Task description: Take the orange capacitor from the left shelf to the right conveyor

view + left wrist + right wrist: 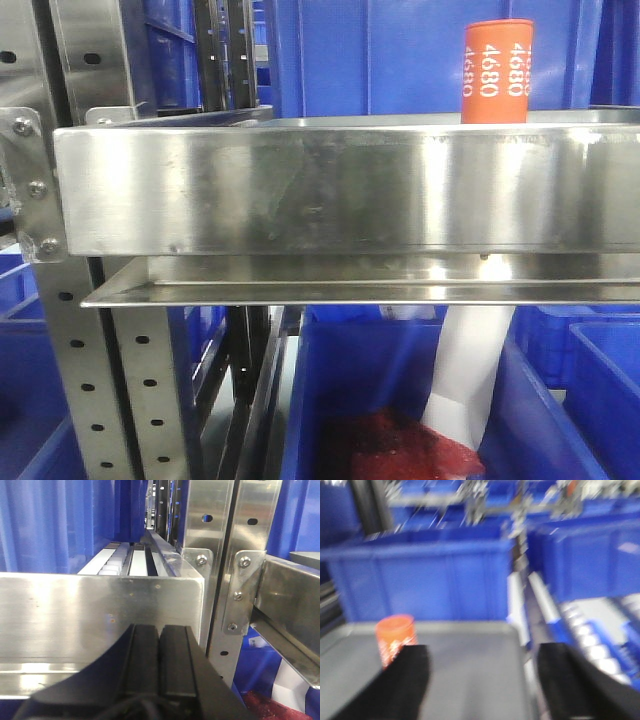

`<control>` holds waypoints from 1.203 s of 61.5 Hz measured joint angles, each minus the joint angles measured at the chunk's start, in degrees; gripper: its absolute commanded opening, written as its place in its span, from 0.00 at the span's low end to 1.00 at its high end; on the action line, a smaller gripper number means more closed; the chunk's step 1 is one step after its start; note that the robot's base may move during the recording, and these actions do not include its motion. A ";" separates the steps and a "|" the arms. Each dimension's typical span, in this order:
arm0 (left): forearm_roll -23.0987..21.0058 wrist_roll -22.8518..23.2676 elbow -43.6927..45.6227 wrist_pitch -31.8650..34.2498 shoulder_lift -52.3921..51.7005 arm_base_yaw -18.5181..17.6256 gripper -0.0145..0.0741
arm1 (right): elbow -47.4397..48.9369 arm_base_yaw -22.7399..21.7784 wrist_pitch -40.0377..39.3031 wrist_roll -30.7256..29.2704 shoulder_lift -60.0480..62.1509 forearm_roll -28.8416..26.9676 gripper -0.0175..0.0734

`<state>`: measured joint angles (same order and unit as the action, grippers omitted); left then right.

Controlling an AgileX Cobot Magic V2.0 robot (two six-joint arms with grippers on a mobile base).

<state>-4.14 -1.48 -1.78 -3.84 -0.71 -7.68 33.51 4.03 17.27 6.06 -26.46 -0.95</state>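
The orange capacitor stands upright on the shelf in front of my right gripper, its lower part hidden behind the tall steel front lip. In the blurred right wrist view the orange capacitor stands on the grey shelf floor, just beyond the left fingertip. My right gripper is open and wide, with nothing between its fingers. My left gripper is shut and empty, facing a steel shelf lip. The right conveyor is partly in view.
Blue plastic bins stand behind and below the shelf, with more blue bins behind the capacitor. Perforated steel uprights carry the shelf at the left. White rollers run back between bins.
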 measured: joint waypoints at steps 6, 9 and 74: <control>0.00 0.00 0.00 0.00 0.00 0.00 0.02 | 0.39 4.38 -0.58 0.00 -4.46 0.00 0.88; 0.00 0.00 0.00 0.00 0.00 0.00 0.02 | 0.37 7.71 -1.94 0.00 -7.78 0.00 0.88; 0.00 0.00 0.00 0.00 0.00 0.00 0.02 | 0.92 14.62 -51.16 4.81 -54.46 -0.04 0.88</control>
<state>-4.14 -1.48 -1.78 -3.84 -0.71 -7.68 34.43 18.65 -33.89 10.87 -80.92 -0.99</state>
